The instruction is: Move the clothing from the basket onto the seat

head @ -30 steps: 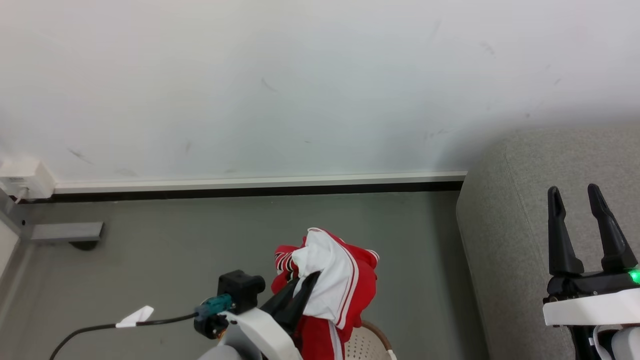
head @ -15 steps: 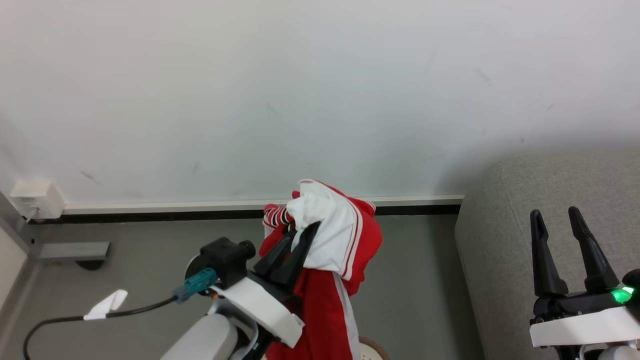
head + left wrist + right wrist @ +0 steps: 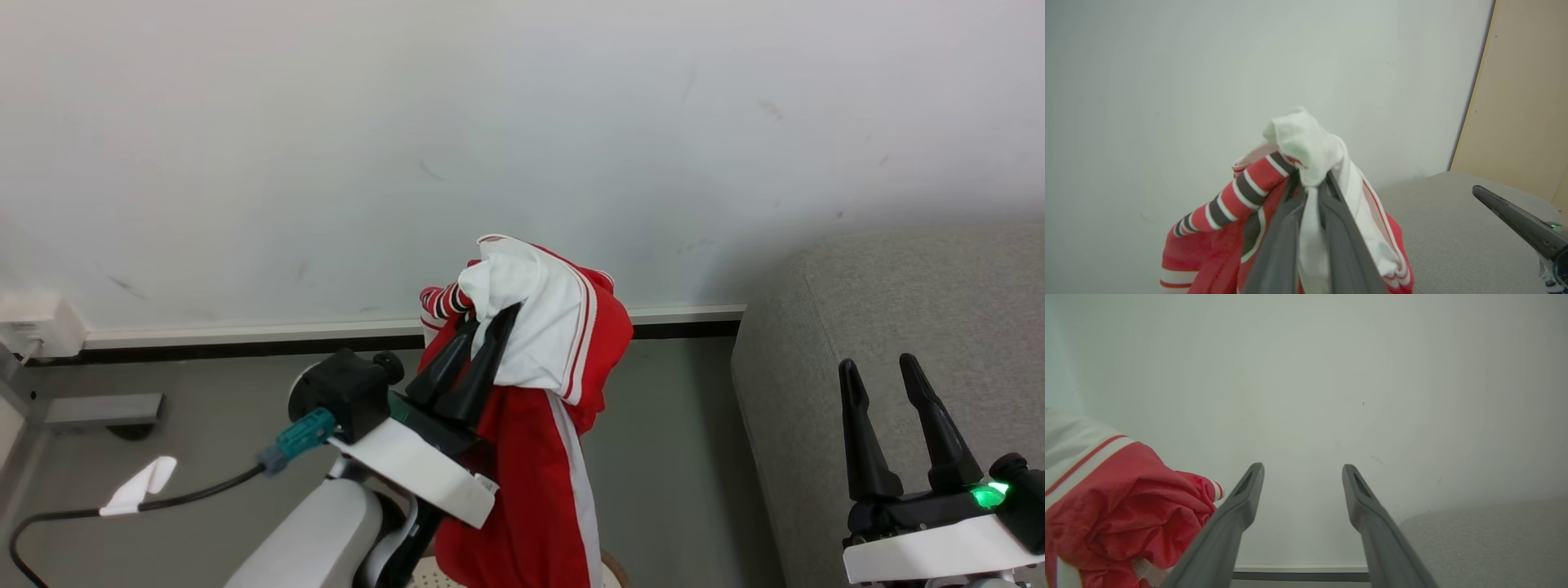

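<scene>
My left gripper [image 3: 492, 317] is shut on a bunch of the clothing [image 3: 543, 343], a red garment with white panels and stripe trim. The garment hangs from the fingers, held up in front of the wall, and its lower end runs off the bottom of the head view. In the left wrist view the fingers [image 3: 1284, 232] pinch white fabric [image 3: 1306, 139], with a striped ribbed cuff [image 3: 1237, 200] drooping to the left. A sliver of the cream basket [image 3: 423, 581] peeks out below the garment. The grey seat [image 3: 898, 302] stands to the right. My right gripper [image 3: 878, 363] is open and empty over the seat's near edge.
A pale wall [image 3: 326, 147] with a white and black skirting board [image 3: 245, 339] stands ahead, above a grey floor [image 3: 669, 457]. A black cable with a white tag [image 3: 131, 490] trails from my left wrist. A white wall box [image 3: 33, 327] sits at far left.
My left gripper has lifted the clothing well up from the basket, so more red fabric hangs free. The head view has shifted. My right gripper stays open.
</scene>
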### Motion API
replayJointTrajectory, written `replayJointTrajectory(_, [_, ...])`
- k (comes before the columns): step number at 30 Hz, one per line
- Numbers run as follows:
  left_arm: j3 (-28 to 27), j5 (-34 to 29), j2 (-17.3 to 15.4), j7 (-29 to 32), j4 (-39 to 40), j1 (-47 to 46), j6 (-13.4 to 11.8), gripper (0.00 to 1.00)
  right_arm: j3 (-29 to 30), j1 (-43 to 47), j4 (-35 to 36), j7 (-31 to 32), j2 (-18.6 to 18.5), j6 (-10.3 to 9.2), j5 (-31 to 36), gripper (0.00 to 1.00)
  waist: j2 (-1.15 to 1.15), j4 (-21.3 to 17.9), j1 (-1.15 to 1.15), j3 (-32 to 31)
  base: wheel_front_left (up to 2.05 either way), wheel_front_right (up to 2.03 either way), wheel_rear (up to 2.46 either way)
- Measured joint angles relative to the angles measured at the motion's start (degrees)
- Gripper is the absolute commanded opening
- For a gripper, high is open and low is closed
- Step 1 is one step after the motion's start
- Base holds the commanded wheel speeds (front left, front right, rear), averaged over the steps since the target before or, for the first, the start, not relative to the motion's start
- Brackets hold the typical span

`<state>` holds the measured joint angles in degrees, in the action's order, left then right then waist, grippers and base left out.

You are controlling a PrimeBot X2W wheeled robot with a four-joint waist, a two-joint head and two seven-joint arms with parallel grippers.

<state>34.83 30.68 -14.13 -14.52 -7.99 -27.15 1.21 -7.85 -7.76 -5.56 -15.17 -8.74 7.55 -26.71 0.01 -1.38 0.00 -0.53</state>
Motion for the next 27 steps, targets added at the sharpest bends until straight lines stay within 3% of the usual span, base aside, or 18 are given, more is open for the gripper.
replayJointTrajectory(8, [0.0,0.0,-0.6,0.3,0.4,0.0,-0.4,0.00,-4.2,-0.1,-0.2,0.0,-0.3,0.00,-1.8,1.00,0.00,-0.4,0.00,0.3,0.00,0.00,0.00])
replayJointTrajectory(19, [0.5,0.1,-0.4,0.2,-0.7,0.0,-0.2,0.00,-21.8,-1.4,1.6,0.0,-5.9,0.00,-9.4,1.00,0.00,0.6,0.00,0.1,0.00,0.00,0.00])
replayJointTrajectory(27, [1.7,0.3,0.6,0.2,-1.7,-0.6,0.6,0.00,-31.8,-4.8,0.4,0.0,-7.7,0.00,-13.9,1.00,0.00,2.4,0.00,-0.5,0.00,0.00,0.00])
